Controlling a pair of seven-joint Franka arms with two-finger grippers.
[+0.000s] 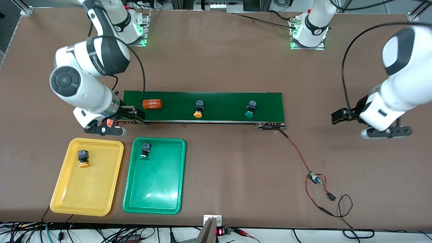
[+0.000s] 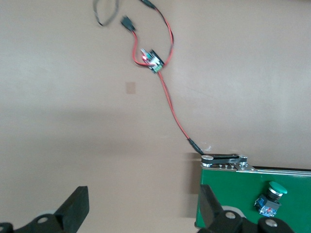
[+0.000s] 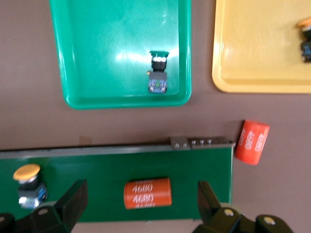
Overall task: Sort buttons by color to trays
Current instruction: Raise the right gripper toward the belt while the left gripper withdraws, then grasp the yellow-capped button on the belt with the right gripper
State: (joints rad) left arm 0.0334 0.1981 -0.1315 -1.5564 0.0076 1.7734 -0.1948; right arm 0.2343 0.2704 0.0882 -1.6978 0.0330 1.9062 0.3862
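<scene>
1. Orange cylinder (image 3: 147, 193) lies on the belt (image 1: 219, 101) under the right gripper (image 3: 138, 204), jaws apart; another, seemingly off the belt (image 3: 252, 142).
2. Yellow button (image 1: 198, 109) and green button (image 1: 250, 109) sit on the belt; one each in yellow tray (image 1: 67, 189) and green tray (image 1: 158, 199).
3. Left gripper (image 2: 141, 208) hovers spread beside the belt's end.

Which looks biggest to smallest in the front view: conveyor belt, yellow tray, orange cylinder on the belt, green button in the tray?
1. Conveyor belt
2. Yellow tray
3. Orange cylinder
4. Green button

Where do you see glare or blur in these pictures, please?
Front view: sharp, with white glare patches on the green tray toward its camera-side end. Right wrist view: slightly soft, with bright reflections on that tray around the green button. Left wrist view: the red wire and small circuit board look smeared.
</scene>
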